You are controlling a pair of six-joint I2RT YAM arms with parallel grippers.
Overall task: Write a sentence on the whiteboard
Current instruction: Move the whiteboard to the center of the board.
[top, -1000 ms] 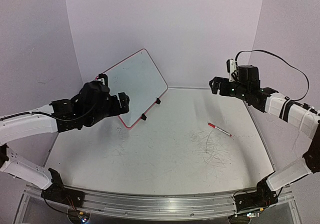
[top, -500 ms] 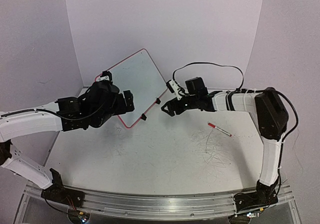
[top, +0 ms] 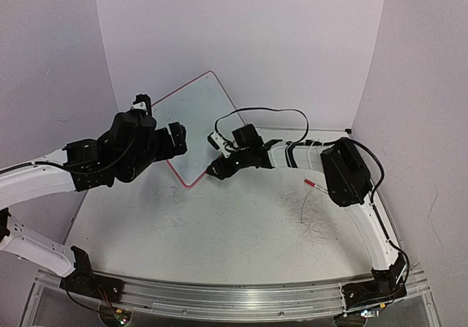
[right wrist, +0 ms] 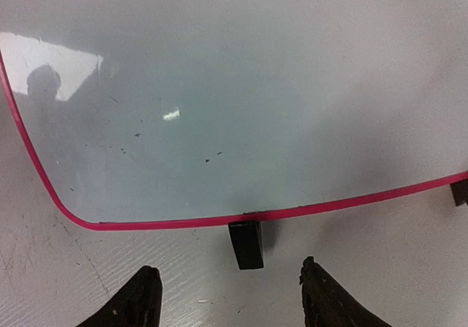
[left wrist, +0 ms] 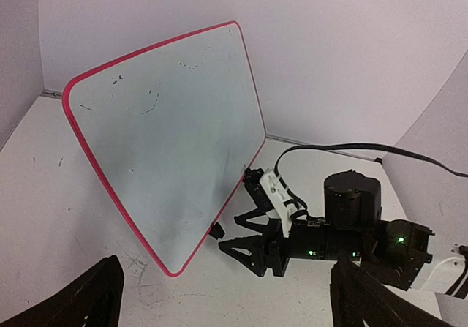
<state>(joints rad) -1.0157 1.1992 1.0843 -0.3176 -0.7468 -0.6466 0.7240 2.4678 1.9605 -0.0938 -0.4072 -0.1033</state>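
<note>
The whiteboard (top: 197, 126) stands tilted at the back left, glossy white with a red-pink rim (left wrist: 110, 188). The sentence is not in view; the board's face (right wrist: 241, 85) shows only small dark specks. My right gripper (top: 213, 170) is low at the board's bottom edge. It is open, and its fingertips (right wrist: 150, 276) stand on either side of a black clip foot (right wrist: 246, 244) without touching it. In the left wrist view the right gripper (left wrist: 230, 232) points at that foot (left wrist: 216, 230). My left gripper (top: 161, 122) is open and empty beside the board's left edge.
A thin marker (top: 313, 185) with a red end lies on the table at the right, partly behind my right arm (top: 344, 170), which reaches across the back. Old scribbles (top: 314, 217) mark the tabletop. A second clip foot (right wrist: 460, 192) is further along the rim. Walls stand close behind.
My right arm swung from the far right across to the board's bottom edge, and its jaws narrowed. My left gripper lifted slightly up and to the left and stayed open.
</note>
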